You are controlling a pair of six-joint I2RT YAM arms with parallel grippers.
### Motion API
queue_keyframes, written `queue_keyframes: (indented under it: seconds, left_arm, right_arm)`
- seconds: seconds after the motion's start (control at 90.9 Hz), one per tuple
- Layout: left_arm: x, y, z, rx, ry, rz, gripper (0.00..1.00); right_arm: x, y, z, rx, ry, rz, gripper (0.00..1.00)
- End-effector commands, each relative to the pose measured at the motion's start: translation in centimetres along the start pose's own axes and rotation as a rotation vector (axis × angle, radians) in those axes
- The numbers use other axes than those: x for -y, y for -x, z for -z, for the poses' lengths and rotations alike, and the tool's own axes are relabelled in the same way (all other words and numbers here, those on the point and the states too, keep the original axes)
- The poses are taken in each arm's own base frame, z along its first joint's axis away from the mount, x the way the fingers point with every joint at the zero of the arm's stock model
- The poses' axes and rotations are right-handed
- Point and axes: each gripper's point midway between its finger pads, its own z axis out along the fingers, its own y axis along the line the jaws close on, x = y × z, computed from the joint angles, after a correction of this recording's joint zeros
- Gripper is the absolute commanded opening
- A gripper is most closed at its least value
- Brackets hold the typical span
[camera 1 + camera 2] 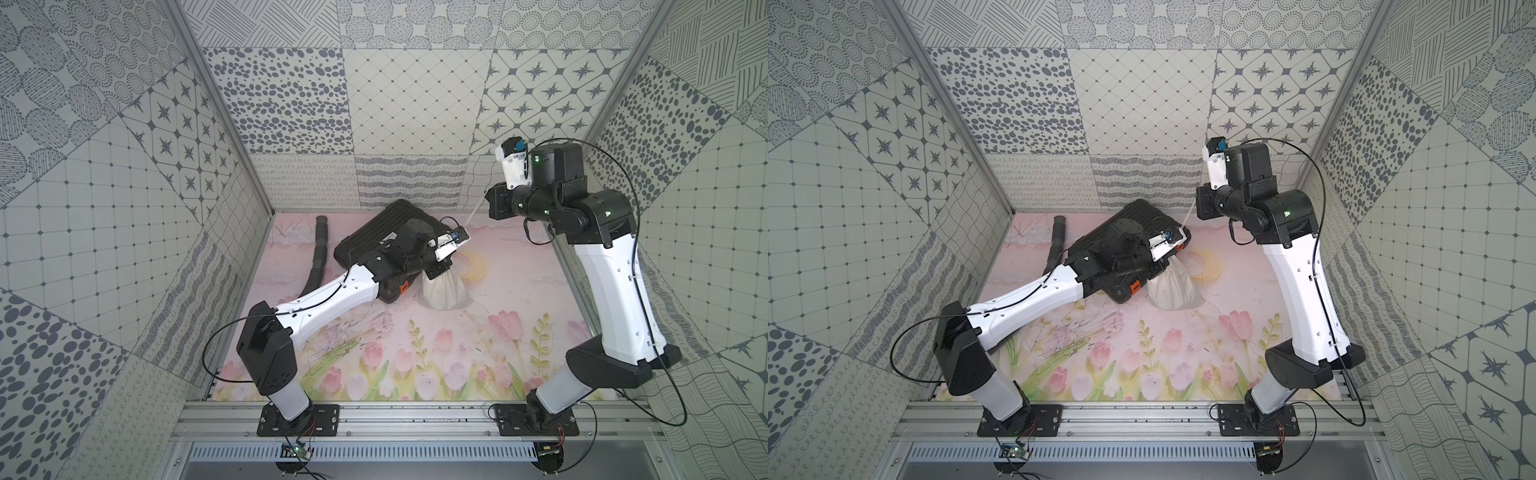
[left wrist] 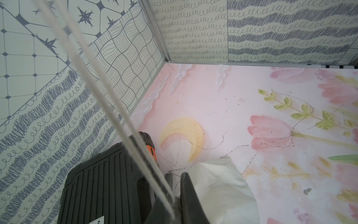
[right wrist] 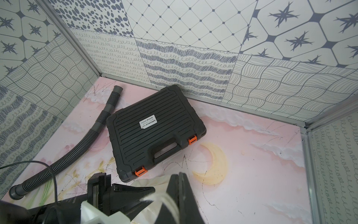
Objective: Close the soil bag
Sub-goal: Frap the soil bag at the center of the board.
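White cords (image 3: 164, 199) sit pinched in the closed right end effector (image 3: 178, 176).

Pink floral tabletop (image 1: 478, 340), black case (image 3: 155, 139), grey ribbed hose (image 1: 321, 241), soil bag (image 1: 444, 293) apparently resting

White shells and black joints clad the left arm (image 1: 328, 291) and right arm (image 1: 611, 291); thin black cables (image 1: 204, 355) loop alongside.

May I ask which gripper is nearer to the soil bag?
Left. The left gripper is at the mouth of the soil bag, closed around its cords; the right gripper is raised above and away, gripping those cords.
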Motion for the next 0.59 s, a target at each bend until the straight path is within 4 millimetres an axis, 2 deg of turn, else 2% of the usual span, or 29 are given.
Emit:
queue_keyframes:
  seconds: [0.0,0.143,0.275,0.429,0.583]
  left_arm:
    - [5.5,-15.2,3.6,-0.627,-0.2,-0.01,0.0]
    - [5.2,-16.8,3.9,-0.684,-0.174,-0.049,0.0]
    - [4.7,-16.7,4.0,-0.687,-0.151,-0.056,0.0]
    - [4.5,-15.8,4.0,-0.657,-0.148,-0.021,0.0]
    - [4.2,-13.1,4.2,-0.566,-0.153,0.023,0.0]
  right_arm:
    - [2.2,12.3,9.5,0.577,-0.062,-0.081,0.0]
    - [2.2,12.3,9.4,0.574,-0.058,-0.085,0.0]
    - [2.2,12.7,9.7,0.588,-0.056,-0.085,0.0]
    - [2.0,11.8,8.6,0.551,-0.042,-0.101,0.0]
    - [1.8,11.8,8.9,0.556,-0.023,-0.11,0.0]
